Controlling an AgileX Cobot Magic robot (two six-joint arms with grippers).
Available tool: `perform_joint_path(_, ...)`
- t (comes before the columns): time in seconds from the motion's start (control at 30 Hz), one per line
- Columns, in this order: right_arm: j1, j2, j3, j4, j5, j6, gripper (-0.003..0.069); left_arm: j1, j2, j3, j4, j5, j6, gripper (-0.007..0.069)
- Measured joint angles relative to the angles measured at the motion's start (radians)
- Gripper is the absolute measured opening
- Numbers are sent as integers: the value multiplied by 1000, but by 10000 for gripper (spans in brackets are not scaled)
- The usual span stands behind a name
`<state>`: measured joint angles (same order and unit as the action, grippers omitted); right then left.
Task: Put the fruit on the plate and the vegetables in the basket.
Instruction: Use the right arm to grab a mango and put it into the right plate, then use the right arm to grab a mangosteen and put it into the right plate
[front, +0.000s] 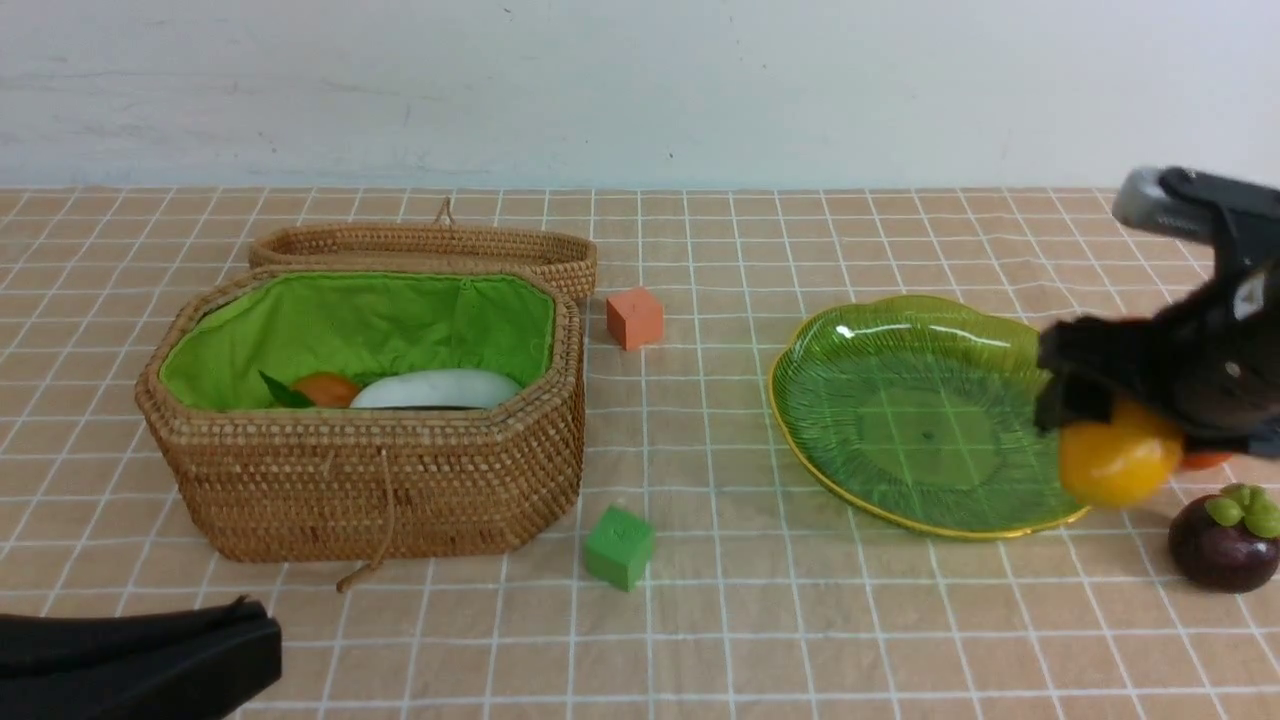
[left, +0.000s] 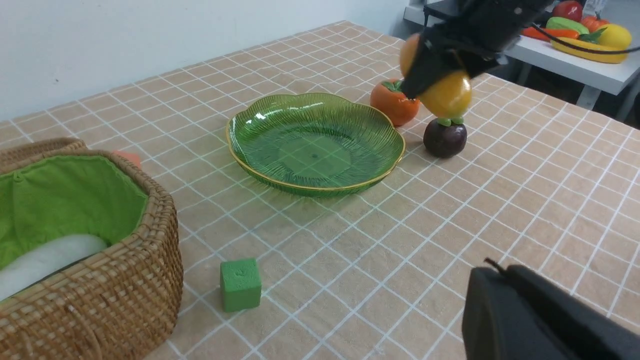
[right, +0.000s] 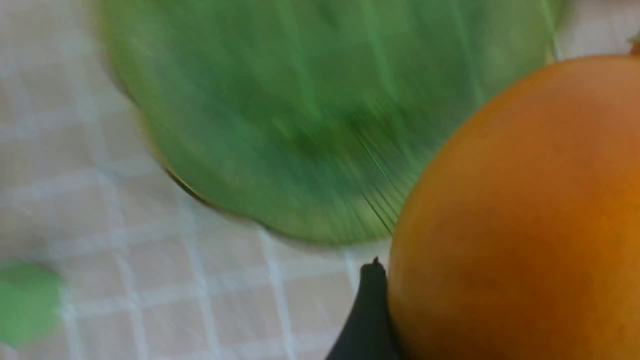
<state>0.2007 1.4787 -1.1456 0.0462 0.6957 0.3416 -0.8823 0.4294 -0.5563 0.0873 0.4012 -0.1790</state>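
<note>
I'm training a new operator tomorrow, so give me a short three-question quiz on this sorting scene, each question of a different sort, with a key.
1. True or false: a fruit lies on the plate.
2. The right gripper has its jaws shut on which fruit? A. persimmon B. mango C. mangosteen
3. Fill in: the white radish lies in the ____.

Key
1. False: the plate is bare.
2. B. The persimmon and mangosteen stand on the tablecloth beside the plate.
3. basket
</note>
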Motion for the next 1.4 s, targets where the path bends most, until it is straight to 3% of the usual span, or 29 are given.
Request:
perform_joint_path(0.2, 0, 248, -129, 40, -191, -135, 583, 0, 0, 0, 5, -24, 0, -13)
perform_joint_path(0.4, 0, 436, -193, 44, -231, -142, 587, 0, 0, 0, 20, -27, 0, -13)
perform_joint_path(0.53, 0, 457, -195, 44, -226, -110, 663, 0, 0, 0, 31, -27, 0, -13)
perform_joint_path(0.7, 0, 395, -211, 33, -119, -103, 659, 0, 0, 0, 32, -27, 0, -13)
perform_joint_path(0.87, -15, 263, -216, -65, 81, -102, 551, 0, 0, 0, 34, -27, 0, -13)
perform_joint_path(0.97, -106, 196, -204, -142, 257, -89, 474, 0, 0, 0, 34, -32, 0, -13)
perform_joint_path(1.1, -263, 179, -129, -120, 284, -98, 458, 0, 0, 0, 34, -35, 0, -11)
perform_joint_path(1.27, -393, 182, 3, 32, 90, -168, 526, 0, 0, 0, 34, -35, 0, -8)
perform_joint_path(1.4, -409, 213, 28, 81, -12, -213, 594, 0, 0, 0, 34, -35, 0, -5)
